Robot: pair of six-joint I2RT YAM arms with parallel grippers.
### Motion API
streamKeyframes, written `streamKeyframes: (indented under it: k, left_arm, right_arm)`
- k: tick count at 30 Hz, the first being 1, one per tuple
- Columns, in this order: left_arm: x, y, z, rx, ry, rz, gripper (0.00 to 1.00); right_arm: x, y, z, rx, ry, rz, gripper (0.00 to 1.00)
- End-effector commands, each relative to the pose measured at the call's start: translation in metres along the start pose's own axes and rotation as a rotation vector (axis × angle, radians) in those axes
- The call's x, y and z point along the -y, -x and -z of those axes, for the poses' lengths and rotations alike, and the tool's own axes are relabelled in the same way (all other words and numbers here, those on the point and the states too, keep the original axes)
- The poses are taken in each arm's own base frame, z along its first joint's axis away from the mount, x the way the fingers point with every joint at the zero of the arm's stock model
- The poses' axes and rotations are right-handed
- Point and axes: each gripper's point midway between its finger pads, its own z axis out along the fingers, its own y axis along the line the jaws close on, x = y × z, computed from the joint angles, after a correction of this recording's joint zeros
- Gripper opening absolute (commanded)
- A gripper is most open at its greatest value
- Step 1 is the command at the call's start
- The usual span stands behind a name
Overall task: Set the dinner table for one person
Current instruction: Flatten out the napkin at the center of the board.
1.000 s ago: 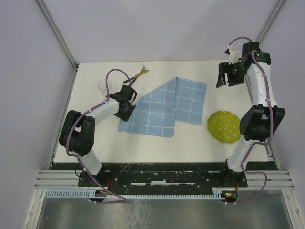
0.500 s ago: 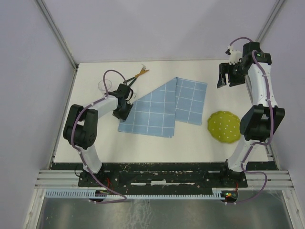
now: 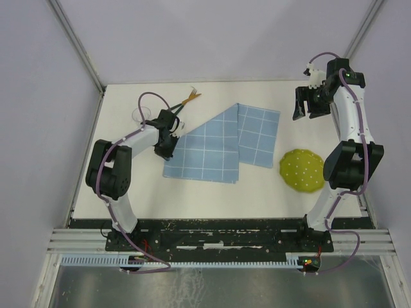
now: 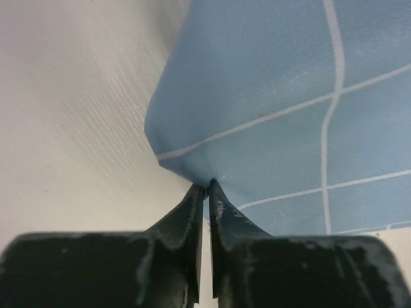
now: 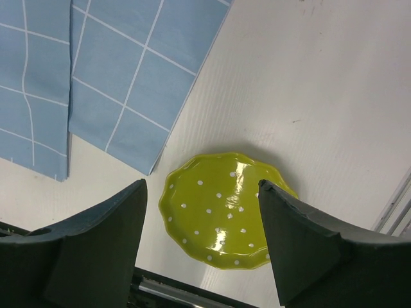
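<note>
Jaws: left gripper was pinched shut on the near-left corner of the blue checked cloth, and the fabric bunched at the pinch. The right gripper was spread wide with nothing in it, high above the bare table behind the green dotted plate. The table was off-white and matte, with plain pale walls around it. Left arm was folded low over the table's left side, right arm was raised at the far right. The table lay right under the left jaws and well below the right ones.

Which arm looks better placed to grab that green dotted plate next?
Right. The right gripper hangs open near the plate; the left gripper is busy pinching the blue cloth by its corner.
</note>
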Motion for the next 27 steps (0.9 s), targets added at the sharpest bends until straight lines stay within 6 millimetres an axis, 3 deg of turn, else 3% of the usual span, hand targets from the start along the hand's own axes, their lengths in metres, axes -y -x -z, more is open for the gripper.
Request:
streamKeyframes:
  k: [1, 6, 12, 15, 17, 19, 20, 25, 27]
  left_arm:
    - [0.007, 0.028, 0.011, 0.060, -0.040, 0.027, 0.03]
    - [0.002, 0.045, 0.028, 0.075, -0.050, 0.044, 0.03]
    - [0.009, 0.082, 0.063, 0.173, -0.126, 0.079, 0.03]
    - [0.019, 0.093, 0.075, 0.188, -0.189, 0.094, 0.03]
    - [0.022, 0.097, 0.079, 0.201, -0.210, 0.091, 0.03]
    - [0.022, 0.099, 0.080, 0.204, -0.214, 0.087, 0.03]
    - [0.022, 0.100, 0.080, 0.205, -0.215, 0.085, 0.03]
    - [0.026, 0.101, 0.078, 0.207, -0.236, 0.084, 0.03]
    - [0.025, 0.103, 0.078, 0.214, -0.234, 0.082, 0.03]
  right_arm:
    - [0.002, 0.004, 0.018, 0.040, -0.039, 0.019, 0.78]
    - [0.004, -0.001, 0.014, 0.027, -0.046, 0.012, 0.78]
    - [-0.010, -0.014, -0.006, -0.017, 0.021, -0.007, 0.73]
    - [-0.018, -0.021, -0.025, -0.075, -0.008, 0.032, 0.57]
    - [-0.033, -0.025, -0.038, -0.122, 0.002, 0.065, 0.38]
    - [-0.042, -0.025, -0.050, -0.146, -0.027, 0.104, 0.08]
    - [-0.045, -0.023, -0.054, -0.151, -0.048, 0.127, 0.03]
    - [-0.061, -0.018, -0.075, -0.177, -0.006, 0.132, 0.02]
    - [-0.062, -0.024, -0.089, -0.213, 0.017, 0.110, 0.02]
